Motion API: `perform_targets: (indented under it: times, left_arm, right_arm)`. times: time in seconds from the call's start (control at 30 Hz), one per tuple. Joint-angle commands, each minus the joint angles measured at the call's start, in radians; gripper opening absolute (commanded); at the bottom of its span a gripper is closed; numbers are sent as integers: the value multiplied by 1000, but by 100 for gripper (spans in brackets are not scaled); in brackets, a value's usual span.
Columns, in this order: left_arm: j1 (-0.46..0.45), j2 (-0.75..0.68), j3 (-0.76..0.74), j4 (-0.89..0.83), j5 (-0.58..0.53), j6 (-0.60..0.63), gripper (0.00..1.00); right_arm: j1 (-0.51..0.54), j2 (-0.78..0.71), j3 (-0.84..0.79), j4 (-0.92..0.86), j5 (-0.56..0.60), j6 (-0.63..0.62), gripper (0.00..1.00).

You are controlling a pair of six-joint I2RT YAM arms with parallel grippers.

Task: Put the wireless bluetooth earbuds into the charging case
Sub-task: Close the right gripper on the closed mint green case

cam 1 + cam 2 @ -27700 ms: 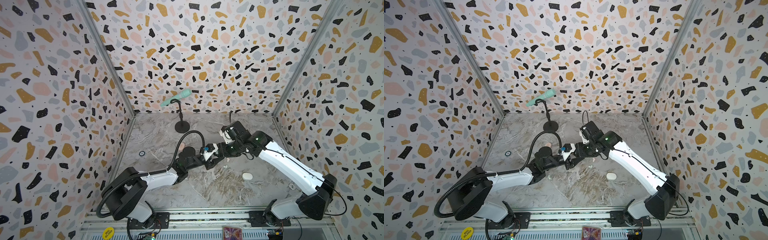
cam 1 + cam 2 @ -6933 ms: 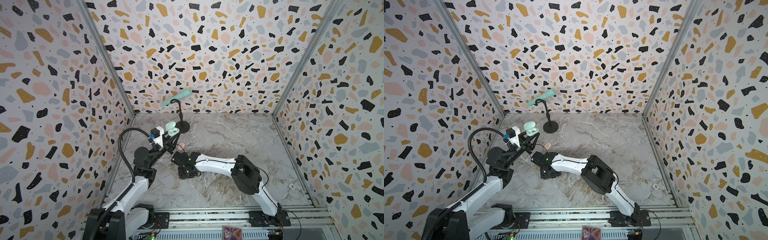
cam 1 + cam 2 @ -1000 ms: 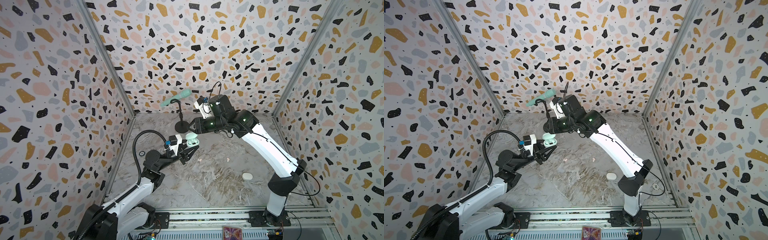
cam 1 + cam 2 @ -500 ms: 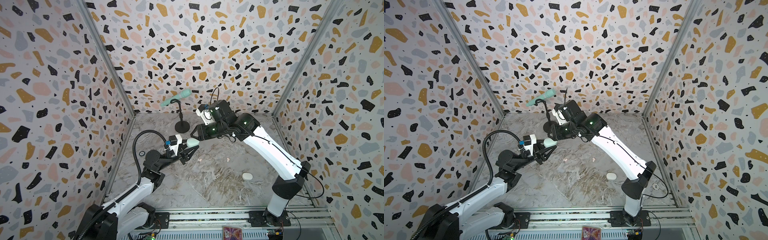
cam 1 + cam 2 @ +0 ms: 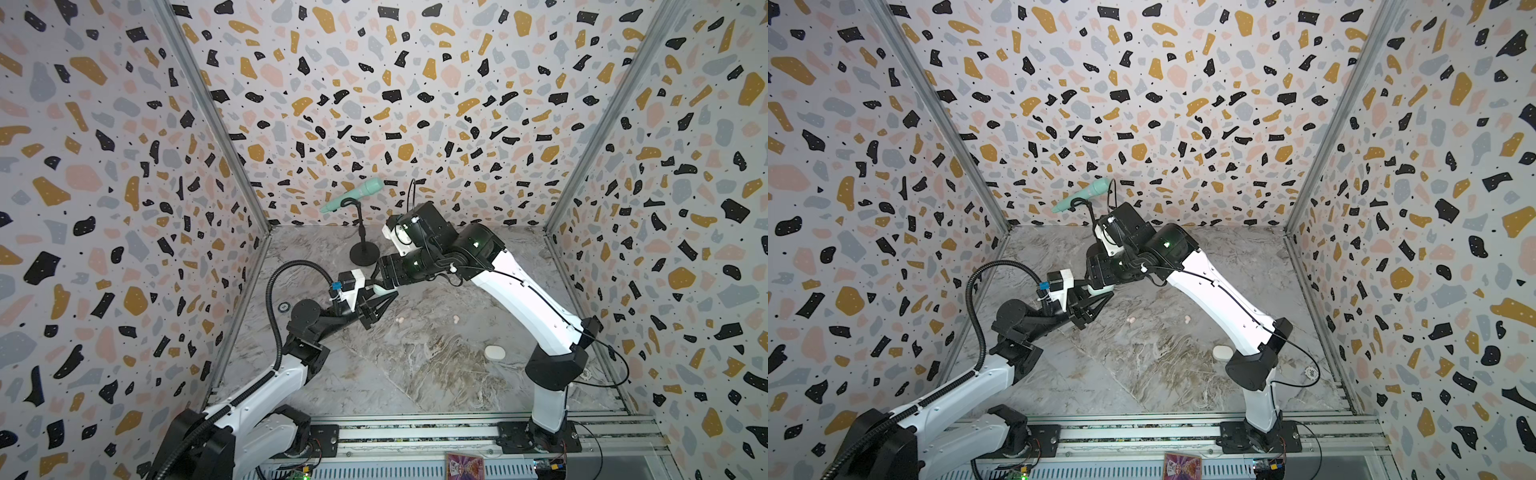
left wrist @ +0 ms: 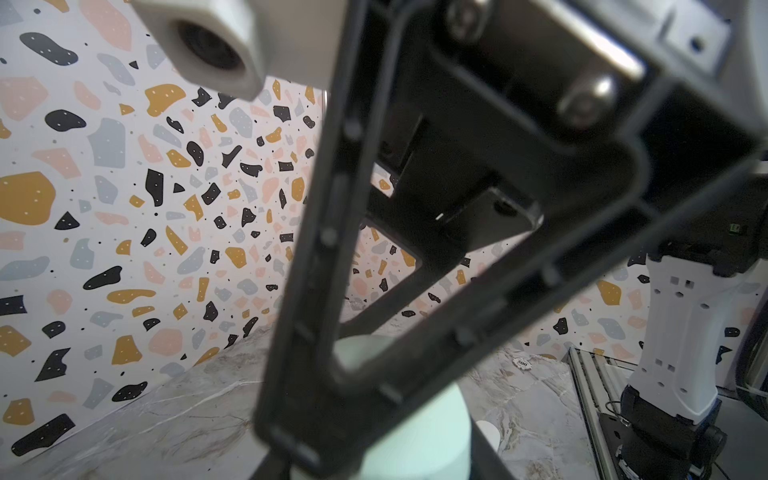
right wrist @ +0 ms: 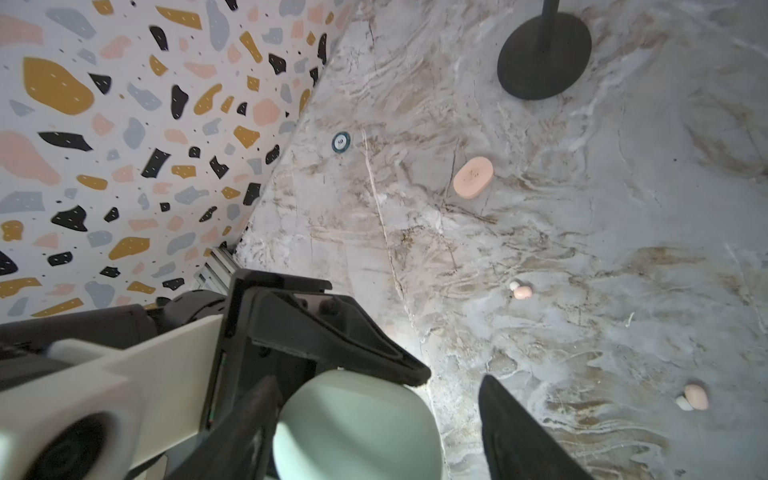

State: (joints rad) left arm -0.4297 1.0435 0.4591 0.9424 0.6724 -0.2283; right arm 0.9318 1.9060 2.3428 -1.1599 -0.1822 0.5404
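Observation:
My left gripper [image 5: 371, 308] is shut on a pale mint charging case [image 5: 380, 288], held above the table at centre left in both top views. My right gripper [image 7: 374, 419] reaches over it, open. Its two fingers [image 7: 511, 432] straddle the mint case [image 7: 357, 428], with a clear gap on one side. The case shows only a smooth rounded shell. Two pink earbuds [image 7: 521, 291] [image 7: 695, 397] lie loose on the marble, also visible as pink earbuds [image 5: 400, 320] [image 5: 456, 318] in a top view.
A pink case [image 7: 473, 176] lies closed on the table near the black stand base [image 5: 364, 253] of a mint microphone [image 5: 353, 197]. A white case [image 5: 494, 352] sits by the right arm. A poker chip [image 5: 283, 307] lies near the left wall.
My right gripper has come up and forward onto the mint case, and its jaws have spread wider. The left arm and the case have moved up and to the left.

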Motion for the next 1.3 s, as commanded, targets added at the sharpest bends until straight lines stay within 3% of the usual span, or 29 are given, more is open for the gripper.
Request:
perform_targets:
  times: [0.0,0.57,1.27]
  left_arm:
    - [-6,-19,35,45,7,15,46]
    - [-6,-19,38,23,7,24,45]
    - [-6,-34,91,-213,-18,142,43]
  right_arm:
    - [6,-12,29,-55,2,-19,77]
    - [7,-30,51,-55,43,-20,81]
    - [76,-8,65,-74,145,-91,86]
